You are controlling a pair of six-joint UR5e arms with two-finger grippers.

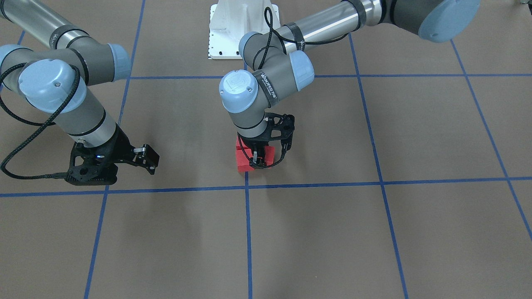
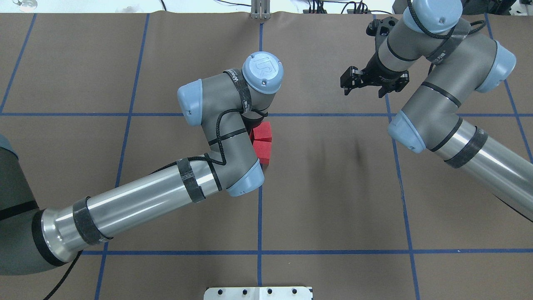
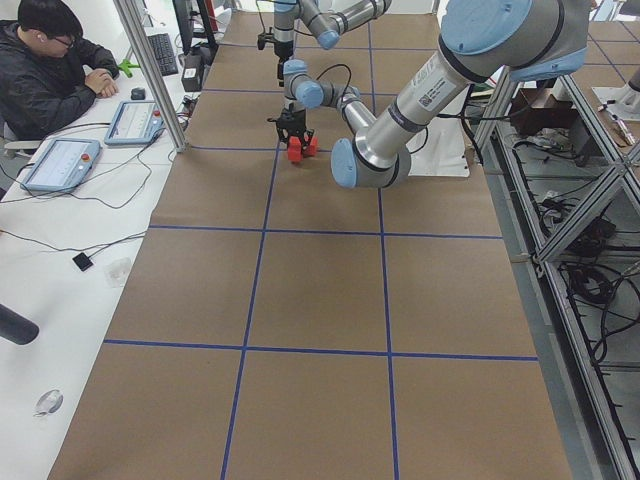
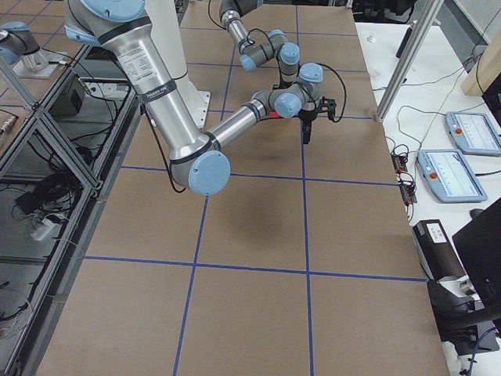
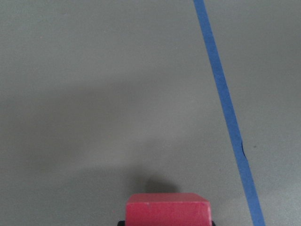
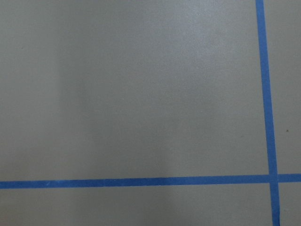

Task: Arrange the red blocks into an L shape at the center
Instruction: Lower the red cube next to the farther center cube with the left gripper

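Now I am holding the left gripper [image 1: 262, 157] low in the cluster of blocks [image 2: 262, 148] that is sitting just on the robot's side of the crossing [image 1: 247, 187], right at the vertical tape. Its jaws are sitting narrow on the third block [image 5: 167, 211]. The wrist view is showing that cube centred between them with a dark finger edge at each side, so I am judging it gripped rather than merely straddled. I cannot tell whether it is resting on the paper or hanging a shade above it. Two cubes are lying touching in a short row running back from the crossing, and I am reading that row as the long leg. The gripped cube, beside them on the robot's left, I am taking for the foot of the L, which is why I am holding it square to the tape, faces flat to theirs. Overhead, my own forearm is hiding that joint, so I am leaning on the front camera. The right gripper [image 1: 149, 159] is hanging well apart from the crossing, toward the robot's right, jaws spread and carrying nothing, so the arms are not crowding each other.
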